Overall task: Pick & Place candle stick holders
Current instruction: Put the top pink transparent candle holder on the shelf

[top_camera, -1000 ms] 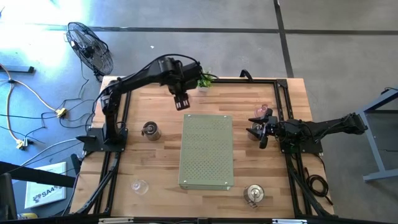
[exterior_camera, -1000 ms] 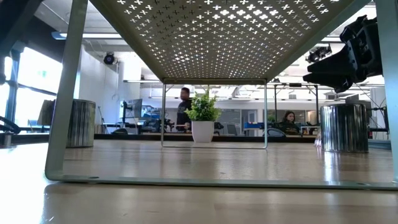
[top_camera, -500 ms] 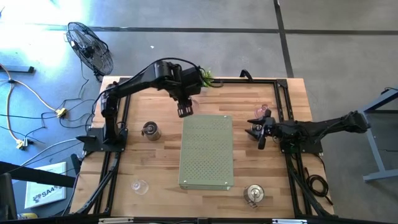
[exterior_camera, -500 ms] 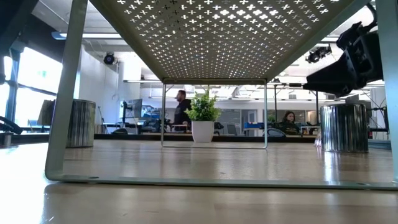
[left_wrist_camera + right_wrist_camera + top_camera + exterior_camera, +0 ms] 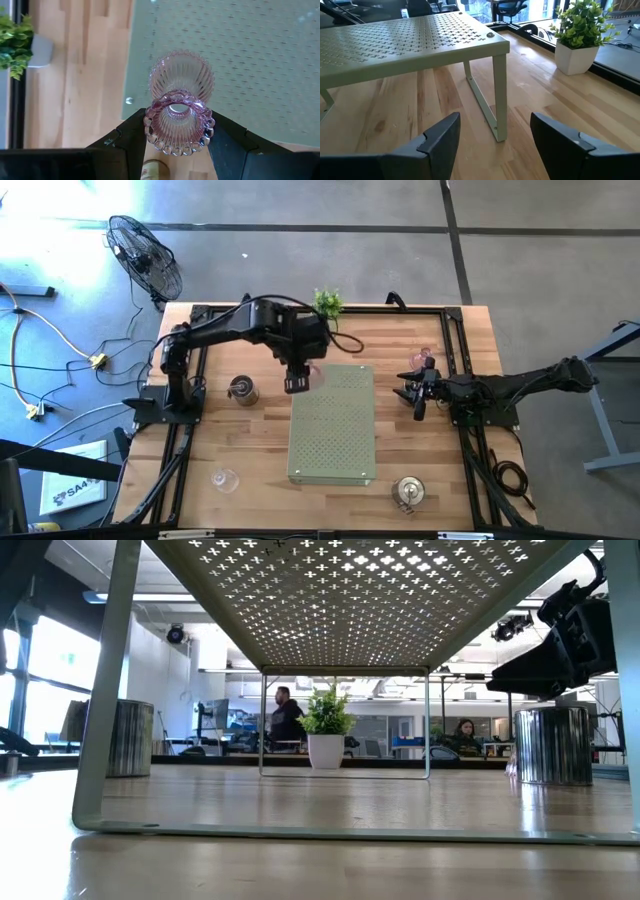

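One pink glass holder [image 5: 179, 114] sits clamped between the left gripper's [image 5: 176, 145] fingers, above the perforated shelf's [image 5: 260, 60] corner.

Bright, uneven daylight throughout. In the high view, glare whitens the floor [image 5: 70, 220] toward ten o'clock. The low view is backlit by windows [image 5: 45, 670] at nine o'clock, with the shelf [image 5: 350, 600] overhead speckled by light.

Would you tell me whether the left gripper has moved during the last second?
Yes. In the high view the left gripper, holding a pink holder, moved away from the plant to the shelf's far-left corner.
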Controlling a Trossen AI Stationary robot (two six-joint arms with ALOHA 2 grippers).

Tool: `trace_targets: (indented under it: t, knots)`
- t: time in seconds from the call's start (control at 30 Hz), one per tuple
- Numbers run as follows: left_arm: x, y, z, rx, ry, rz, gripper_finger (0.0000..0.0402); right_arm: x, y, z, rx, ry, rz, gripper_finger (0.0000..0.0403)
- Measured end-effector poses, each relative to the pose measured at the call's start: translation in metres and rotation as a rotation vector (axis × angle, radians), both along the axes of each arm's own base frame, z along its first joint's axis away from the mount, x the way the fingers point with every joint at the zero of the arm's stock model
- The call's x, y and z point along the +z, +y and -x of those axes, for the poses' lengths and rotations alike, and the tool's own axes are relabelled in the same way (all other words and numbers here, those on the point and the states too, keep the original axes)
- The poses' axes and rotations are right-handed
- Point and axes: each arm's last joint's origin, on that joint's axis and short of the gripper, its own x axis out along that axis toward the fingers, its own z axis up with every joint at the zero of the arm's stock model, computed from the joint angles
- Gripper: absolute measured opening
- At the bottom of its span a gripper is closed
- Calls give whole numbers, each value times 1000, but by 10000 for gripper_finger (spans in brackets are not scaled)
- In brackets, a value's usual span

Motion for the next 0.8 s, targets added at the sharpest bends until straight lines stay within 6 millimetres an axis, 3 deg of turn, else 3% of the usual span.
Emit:
trace_targets:
  t: [0.13, 0.4, 0.8]
  knots:
    - [-9, -9, -2, -19, 38, -8, 165, 0, 0, 0, 0, 0, 0, 236]
    - [-37, -4, -6, -15, 143, 3, 165, 0, 0, 0, -2, -3, -7, 236]
    - [-41, -2, -6, -26, 168, -33, 165, 0, 0, 0, -6, -3, -6, 236]
